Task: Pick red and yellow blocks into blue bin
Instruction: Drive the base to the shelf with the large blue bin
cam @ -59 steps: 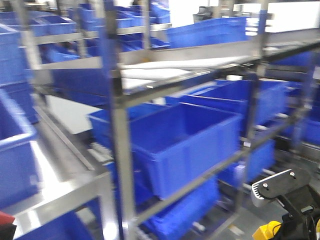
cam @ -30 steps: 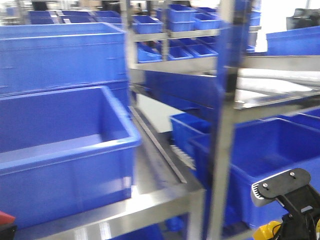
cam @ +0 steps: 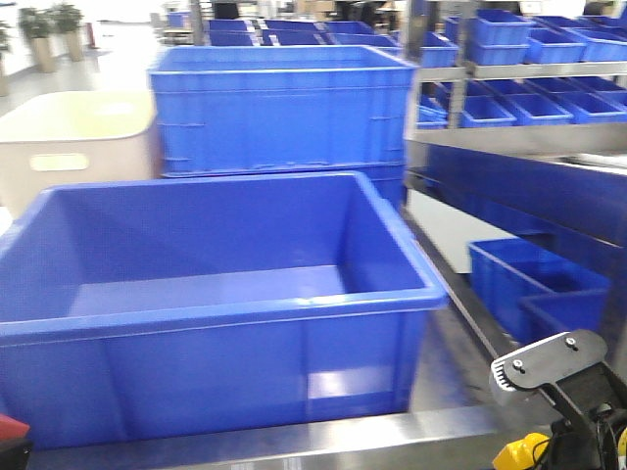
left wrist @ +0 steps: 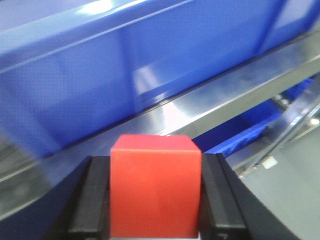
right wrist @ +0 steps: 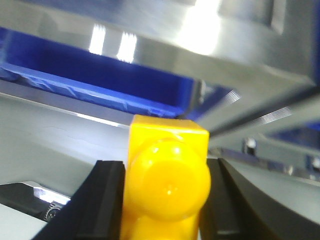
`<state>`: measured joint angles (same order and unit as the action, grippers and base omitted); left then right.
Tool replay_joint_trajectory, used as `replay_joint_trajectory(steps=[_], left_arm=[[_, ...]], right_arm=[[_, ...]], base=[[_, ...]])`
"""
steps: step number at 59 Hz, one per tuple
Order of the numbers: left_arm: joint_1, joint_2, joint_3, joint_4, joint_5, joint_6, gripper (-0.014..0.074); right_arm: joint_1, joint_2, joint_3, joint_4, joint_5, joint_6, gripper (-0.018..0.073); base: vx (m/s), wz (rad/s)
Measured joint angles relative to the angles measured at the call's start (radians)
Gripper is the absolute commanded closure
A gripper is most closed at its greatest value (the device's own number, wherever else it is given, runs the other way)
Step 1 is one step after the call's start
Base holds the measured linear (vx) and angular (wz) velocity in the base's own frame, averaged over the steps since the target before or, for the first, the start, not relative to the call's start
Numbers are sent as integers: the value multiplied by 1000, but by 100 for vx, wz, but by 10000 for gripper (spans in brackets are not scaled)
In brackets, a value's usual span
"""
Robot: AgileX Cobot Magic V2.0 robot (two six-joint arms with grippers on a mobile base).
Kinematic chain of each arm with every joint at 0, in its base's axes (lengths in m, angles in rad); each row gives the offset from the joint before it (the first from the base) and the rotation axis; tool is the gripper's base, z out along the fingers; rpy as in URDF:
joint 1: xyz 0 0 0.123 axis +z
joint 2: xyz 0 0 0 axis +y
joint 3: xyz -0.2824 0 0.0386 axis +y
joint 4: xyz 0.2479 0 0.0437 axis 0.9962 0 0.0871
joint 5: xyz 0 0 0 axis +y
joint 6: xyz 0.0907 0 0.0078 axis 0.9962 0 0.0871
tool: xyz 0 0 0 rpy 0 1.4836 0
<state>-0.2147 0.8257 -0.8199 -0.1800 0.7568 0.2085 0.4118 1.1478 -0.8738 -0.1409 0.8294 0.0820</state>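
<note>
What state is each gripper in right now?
Left gripper: closed on the red cube.
Right gripper: closed on the yellow brick.

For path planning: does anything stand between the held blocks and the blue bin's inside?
Yes. The blue bin's near wall, above the steel shelf edge, faces the red cube and yellow brick held below its rim.

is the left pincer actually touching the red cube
Touching. The left wrist view shows the red cube wedged between the left pincer's two black fingers, flush against both sides with no gap.
</note>
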Motion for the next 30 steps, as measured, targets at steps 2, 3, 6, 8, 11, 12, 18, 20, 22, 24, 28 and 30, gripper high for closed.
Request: replay_joint_trajectory(steps=[2,3,6,8,11,12,18,20,22,24,28,30], left_arm=[[0,0,0,0,0,0,272],[0,0,0,0,0,0,272],[0,0,0,0,0,0,272],[0,0,0,0,0,0,272],[0,0,0,0,0,0,272],[0,0,0,0,0,0,272],[0,0,0,0,0,0,272],[0,0,0,0,0,0,272],[0,0,0,0,0,0,272],[0,0,0,0,0,0,272],[0,0,0,0,0,0,272],[0,0,0,0,0,0,272]], right_arm=[[0,0,0,0,0,0,332],[0,0,0,0,0,0,332],[0,0,0,0,0,0,332],[0,0,0,0,0,0,332],[0,0,0,0,0,0,332],[0,0,0,0,0,0,332],[0,0,0,0,0,0,332],[0,0,0,0,0,0,332],[0,0,0,0,0,0,332],[0,0,0,0,0,0,332],[0,0,0,0,0,0,332],[0,0,0,0,0,0,332]], base=[[2,35],[2,32],[2,30],[2,28],[1,25],[1,23],[1,21],[1,18],[1,16],[1,14],[1,11],[0,8]])
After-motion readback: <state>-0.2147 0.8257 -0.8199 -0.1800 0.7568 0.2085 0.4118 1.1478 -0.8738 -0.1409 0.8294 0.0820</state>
